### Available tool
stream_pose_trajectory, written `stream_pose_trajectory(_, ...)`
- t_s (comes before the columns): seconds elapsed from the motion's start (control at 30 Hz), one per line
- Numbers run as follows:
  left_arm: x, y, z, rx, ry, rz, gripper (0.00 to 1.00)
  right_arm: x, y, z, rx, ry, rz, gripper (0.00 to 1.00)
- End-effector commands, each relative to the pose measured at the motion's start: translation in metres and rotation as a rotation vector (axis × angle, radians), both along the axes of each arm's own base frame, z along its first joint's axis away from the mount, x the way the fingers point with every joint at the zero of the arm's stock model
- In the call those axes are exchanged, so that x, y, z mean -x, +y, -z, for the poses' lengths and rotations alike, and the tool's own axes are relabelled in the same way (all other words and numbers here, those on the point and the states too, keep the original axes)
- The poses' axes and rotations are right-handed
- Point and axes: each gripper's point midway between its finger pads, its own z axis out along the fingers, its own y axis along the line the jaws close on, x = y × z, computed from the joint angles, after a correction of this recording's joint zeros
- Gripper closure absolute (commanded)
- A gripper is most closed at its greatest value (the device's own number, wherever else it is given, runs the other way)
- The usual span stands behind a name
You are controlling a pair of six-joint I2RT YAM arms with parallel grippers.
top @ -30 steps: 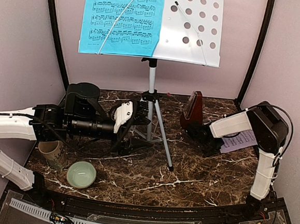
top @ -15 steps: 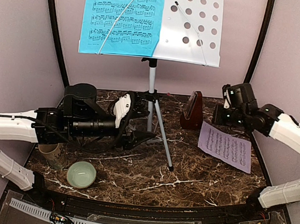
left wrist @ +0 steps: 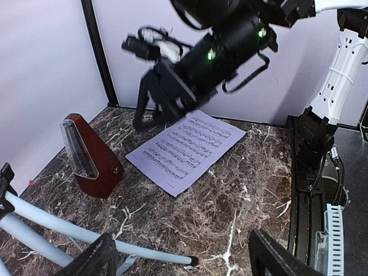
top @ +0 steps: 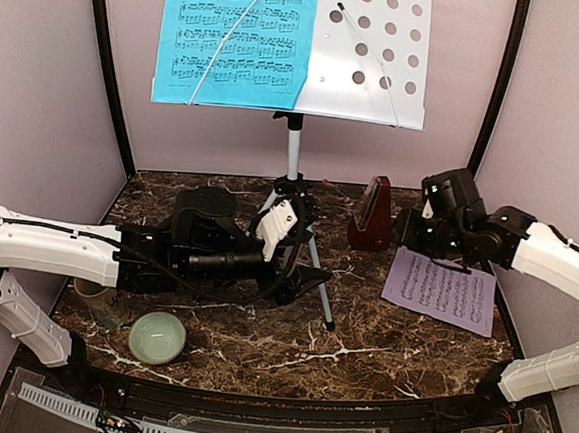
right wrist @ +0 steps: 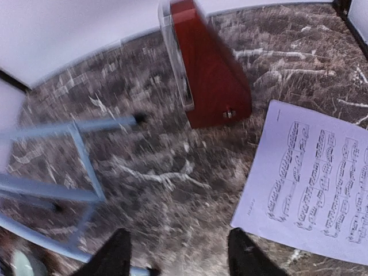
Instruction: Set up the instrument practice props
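- While the blue page [top: 233, 37] is up on one half of the music stand [top: 292, 157], the other half of its white desk [top: 373, 53] shows only bare holes. I judge the set-up part done.
- Right gripper [right wrist: 178, 253]: fingers spread, nothing between them. It hangs well above the table [top: 380, 344], and no contact is visible.
- Pink page [right wrist: 313, 184]: flat on the table, just ahead of this gripper and off to its right. It is not held.
- Metronome [right wrist: 210, 75]: upright, straight ahead of the right gripper, near the pink page's corner but apart from it. Whether this is its final place cannot be told.
- Left gripper [left wrist: 181, 256]: fingers spread wide and empty, well above the table beside the tripod legs [left wrist: 69, 233]. One leg passes just beside a finger; whether they touch cannot be told.
- Outstanding, in my judgement: the pink page is to be picked up from below the right gripper and set on the bare half of the desk, well above both grippers. The metronome's position should be confirmed.
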Motion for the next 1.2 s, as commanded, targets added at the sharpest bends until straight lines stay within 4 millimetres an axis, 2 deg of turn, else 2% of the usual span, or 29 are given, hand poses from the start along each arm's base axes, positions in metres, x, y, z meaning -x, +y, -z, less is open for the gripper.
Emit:
stream_pose_trajectory(0.0, -0.001, -0.011, -0.002, -0.002, 0.027, -0.001, 0.19, 0.016, -0.014, 0.062, 0.203, 0.119, -0.02, 0.31)
stream_pose_trajectory(0.07, -0.003, -0.01, 0.001, -0.005, 0.022, -0.014, 0.19, 0.017, -0.013, 0.076, 0.271, 0.142, -0.06, 0.28)
stream_pose_trajectory(0.17, -0.003, -0.006, 0.001, -0.002, 0.008, -0.015, 0.19, 0.023, -0.021, 0.094, 0.509, 0.158, -0.057, 0.25)
stream_pose_trajectory(0.23, -0.003, -0.005, 0.001, -0.003, -0.002, -0.019, 0.19, 0.028, -0.018, 0.107, 0.636, 0.175, -0.059, 0.23)
stream_pose_trajectory(0.4, -0.004, -0.003, 0.0, 0.003, -0.006, -0.025, 0.19, 0.036, 0.008, 0.136, 0.772, 0.192, -0.103, 0.14)
stream_pose_trajectory(0.5, -0.002, 0.001, -0.004, 0.014, -0.009, -0.028, 0.19, 0.036, 0.005, 0.152, 0.893, 0.207, -0.1, 0.14)
stream_pose_trajectory(0.73, -0.003, 0.01, -0.003, 0.01, -0.021, -0.044, 0.19, 0.029, 0.005, 0.185, 1.066, 0.227, -0.127, 0.18)
stream_pose_trajectory(0.83, -0.003, 0.012, -0.006, 0.016, -0.024, -0.046, 0.2, 0.027, -0.001, 0.195, 1.134, 0.238, -0.13, 0.21)
stream_pose_trajectory(1.03, -0.004, 0.013, -0.01, 0.022, -0.039, -0.049, 0.2, 0.024, -0.02, 0.215, 1.235, 0.28, -0.128, 0.38)
stream_pose_trajectory(1.17, -0.003, 0.011, -0.011, 0.025, -0.041, -0.044, 0.2, 0.021, -0.037, 0.226, 1.271, 0.318, -0.121, 0.45)
